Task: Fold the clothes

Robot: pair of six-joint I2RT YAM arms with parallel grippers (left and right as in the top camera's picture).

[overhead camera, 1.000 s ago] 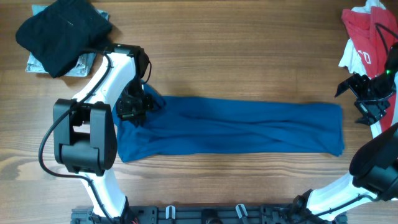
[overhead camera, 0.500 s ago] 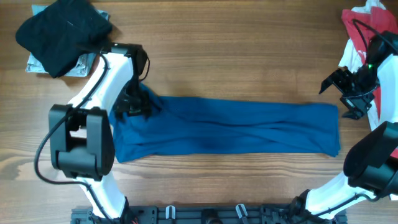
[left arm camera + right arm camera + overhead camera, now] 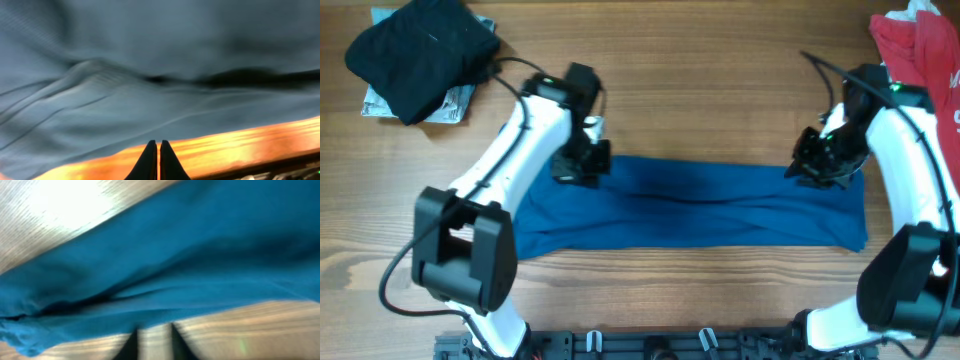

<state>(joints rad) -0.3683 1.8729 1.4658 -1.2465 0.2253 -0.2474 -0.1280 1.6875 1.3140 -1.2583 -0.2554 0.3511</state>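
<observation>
The blue shirt lay as a long, narrow band across the middle of the wooden table, running left to right, with soft ridges along its length and its left end a little wider and lower than the rest. It had barely shifted over the last second; only its right end had drawn in slightly.

What had changed was the arms. The left gripper, which a second before sat at the shirt's far-left end, had moved to the right along the far edge. In its wrist view its fingertips were pressed together over bare wood, with the cloth just beyond them and no fabric visibly pinched. The right gripper, which had hung off the shirt's right end near the red-and-white garment, had swung in to the far edge near the right end. Its wrist view was blurred, but its fingers stood spread with wood between them.

With both grippers now on the same long edge, the likely next step was to take that edge and fold it toward the near side. The black garment lay far left, well apart.
</observation>
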